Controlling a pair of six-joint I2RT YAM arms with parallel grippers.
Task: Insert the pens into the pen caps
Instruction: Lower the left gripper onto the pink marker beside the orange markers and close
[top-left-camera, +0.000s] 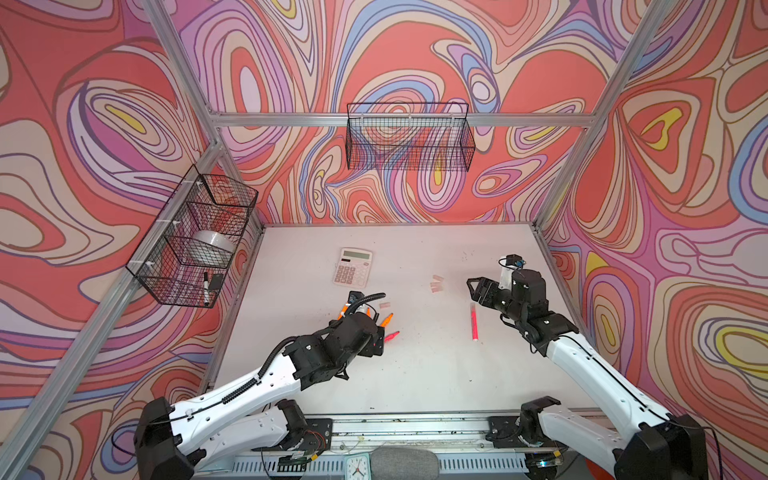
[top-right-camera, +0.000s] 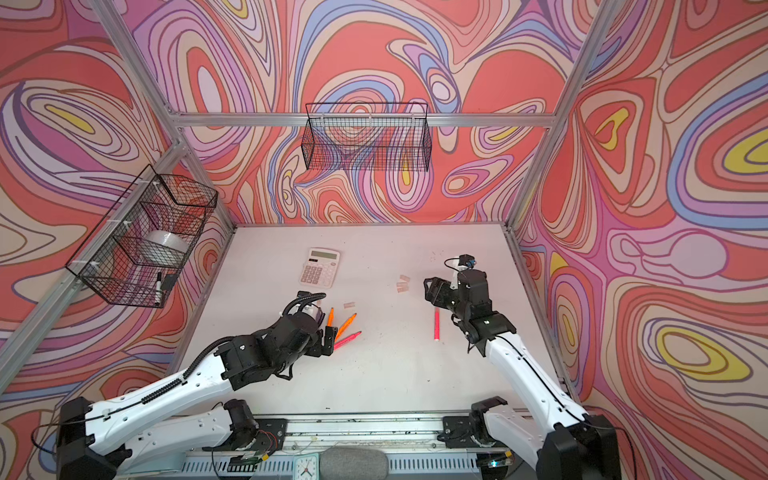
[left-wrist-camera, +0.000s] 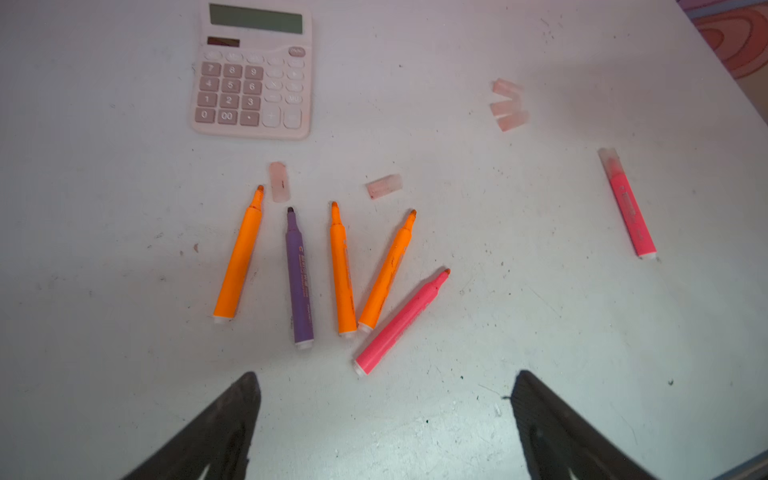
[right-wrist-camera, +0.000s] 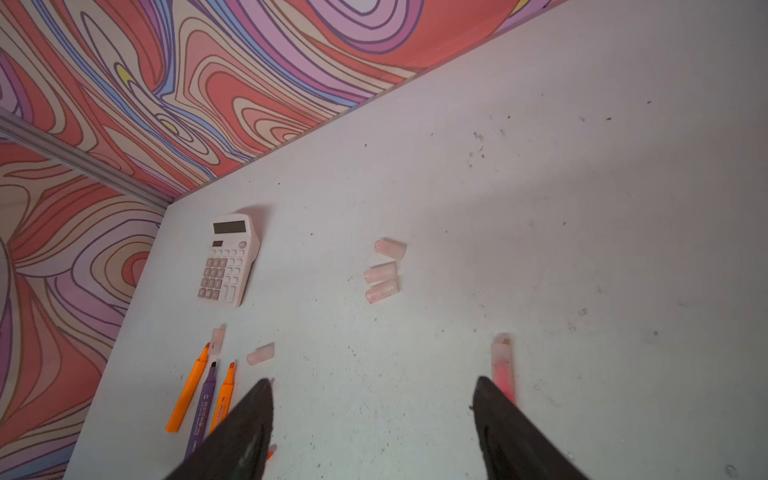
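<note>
My black two-fingered left claw (left-wrist-camera: 384, 377) hangs nearest, its fingers spread wide with nothing between them, above the scuffed white tabletop (left-wrist-camera: 540, 311). Just ahead of that gap lies the blunt end of an uncapped pink-red plastic pen (left-wrist-camera: 401, 322), the outermost of a fan of five. Next to it I see three slim orange pens (left-wrist-camera: 343, 270) and one purple pen (left-wrist-camera: 299, 276), every tip pointing away from the claw. Over on the right, my black right claw (right-wrist-camera: 372, 381) is also spread and empty. A second pink-red pen (top-left-camera: 473, 322), wearing its pale cap, lies alone just beside one finger (right-wrist-camera: 511, 428) of that claw, outside the gap. Beyond the fan, two stubby translucent pinkish caps (left-wrist-camera: 384, 186) lie loose, one just beside an orange tip. Farther out, ahead of the right claw, three more caps (right-wrist-camera: 382, 272) sit close together. Farthest back, a pale pink desk calculator (top-left-camera: 352, 267) lies face up.
</note>
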